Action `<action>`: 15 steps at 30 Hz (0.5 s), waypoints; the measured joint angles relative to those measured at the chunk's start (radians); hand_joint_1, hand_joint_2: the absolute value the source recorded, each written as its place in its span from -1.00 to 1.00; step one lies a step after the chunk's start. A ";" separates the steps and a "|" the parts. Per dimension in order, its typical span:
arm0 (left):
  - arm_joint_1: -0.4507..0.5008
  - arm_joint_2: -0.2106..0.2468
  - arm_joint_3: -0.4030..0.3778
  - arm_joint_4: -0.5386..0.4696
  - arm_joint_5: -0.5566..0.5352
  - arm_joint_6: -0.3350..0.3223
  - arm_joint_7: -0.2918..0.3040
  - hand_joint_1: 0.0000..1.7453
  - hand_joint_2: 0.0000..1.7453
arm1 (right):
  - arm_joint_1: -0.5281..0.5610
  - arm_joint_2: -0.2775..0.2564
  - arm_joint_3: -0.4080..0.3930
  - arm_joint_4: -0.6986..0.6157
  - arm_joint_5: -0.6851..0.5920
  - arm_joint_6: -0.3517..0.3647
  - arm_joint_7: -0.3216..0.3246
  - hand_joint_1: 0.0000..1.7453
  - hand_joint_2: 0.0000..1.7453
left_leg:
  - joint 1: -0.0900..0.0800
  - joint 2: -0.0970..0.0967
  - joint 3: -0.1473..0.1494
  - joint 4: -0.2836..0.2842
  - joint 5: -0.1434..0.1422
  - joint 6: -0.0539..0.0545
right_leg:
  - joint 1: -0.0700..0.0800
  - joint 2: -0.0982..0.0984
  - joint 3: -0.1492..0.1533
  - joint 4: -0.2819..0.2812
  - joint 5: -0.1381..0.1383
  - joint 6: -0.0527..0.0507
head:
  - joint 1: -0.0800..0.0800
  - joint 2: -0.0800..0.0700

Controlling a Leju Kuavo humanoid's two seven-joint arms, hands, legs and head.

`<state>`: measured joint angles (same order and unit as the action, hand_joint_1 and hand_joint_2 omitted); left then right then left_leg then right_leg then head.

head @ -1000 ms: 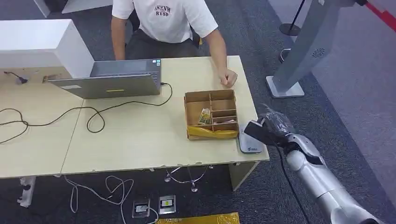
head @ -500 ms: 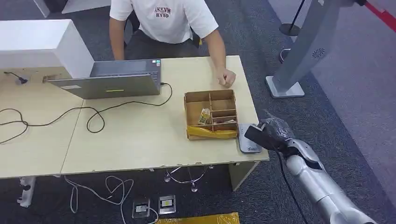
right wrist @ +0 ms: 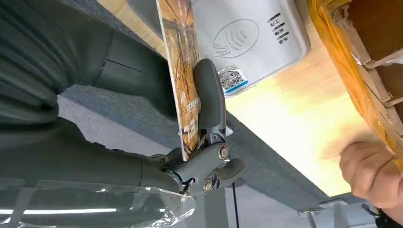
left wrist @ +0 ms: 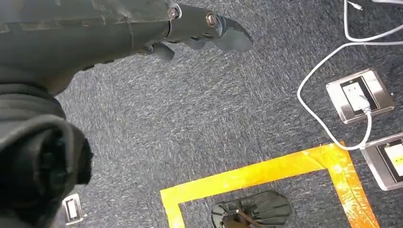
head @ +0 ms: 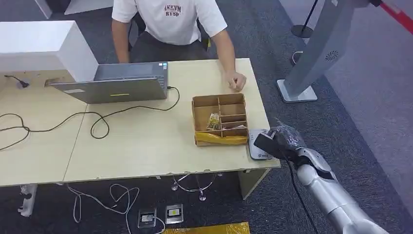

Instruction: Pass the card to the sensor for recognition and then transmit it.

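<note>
**Inspector:** Change since the earlier frames: the right hand (head: 276, 142) has moved in from beyond the table's corner toward the table edge, carrying the thin orange-printed card (right wrist: 183, 80) with it. The person's fist (head: 235, 81) has barely shifted.

**Clerk:** Where is the card now?

**Inspector:** Pinched on edge between the thick grey thumb and the darker fingers (right wrist: 209, 97) of the right hand, held just beside the flat grey card reader with the contactless symbol (right wrist: 237, 38), at the table's corner. Whether the card touches the reader, I cannot tell.

**Clerk:** And the left hand?

**Inspector:** The left hand (left wrist: 199, 33) hangs over the grey carpet, its fingers mostly straight, holding nothing.

**Clerk:** Surroundings?

**Inspector:** The reader lies next to a brown cardboard divided tray (head: 219, 119) on the pale wooden table (head: 146, 146); a grey laptop (head: 117, 85) stands farther off, with the person seated behind the table.

**Clerk:** Progress?

**Inspector:** In my judgement, pickup is done and presentation to the sensor is under way. Recognition is unconfirmed, and the handover is outstanding.
</note>
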<state>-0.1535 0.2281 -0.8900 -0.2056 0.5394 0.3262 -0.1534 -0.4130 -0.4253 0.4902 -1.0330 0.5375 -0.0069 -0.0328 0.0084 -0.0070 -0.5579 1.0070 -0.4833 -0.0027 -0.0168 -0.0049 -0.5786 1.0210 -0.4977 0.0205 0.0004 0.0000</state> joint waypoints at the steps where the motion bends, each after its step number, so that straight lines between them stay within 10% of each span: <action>1: 0.000 0.000 0.000 0.000 0.000 0.000 0.000 -1.00 -1.00 | 0.000 0.000 0.000 0.000 0.000 0.000 0.000 1.00 1.00 | 0.000 0.000 0.000 0.000 0.000 0.000 | 0.000 0.000 0.000 0.000 0.000 0.000 | 0.000 0.000; 15: 0.000 0.000 -0.001 0.000 -0.002 0.013 -0.005 -1.00 -1.00 | -0.054 0.002 0.000 0.005 0.022 0.007 -0.018 1.00 1.00 | 0.000 0.000 -0.001 0.000 0.000 0.000 | 0.000 0.000 0.000 0.000 0.001 0.000 | 0.000 0.000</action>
<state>-0.1537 0.2281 -0.8907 -0.2052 0.5375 0.3395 -0.1583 -0.4665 -0.4231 0.4898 -1.0281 0.5596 0.0000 -0.0511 0.0081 -0.0066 -0.5586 1.0071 -0.4831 -0.0027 -0.0172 -0.0047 -0.5787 1.0213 -0.4968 0.0200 0.0004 0.0000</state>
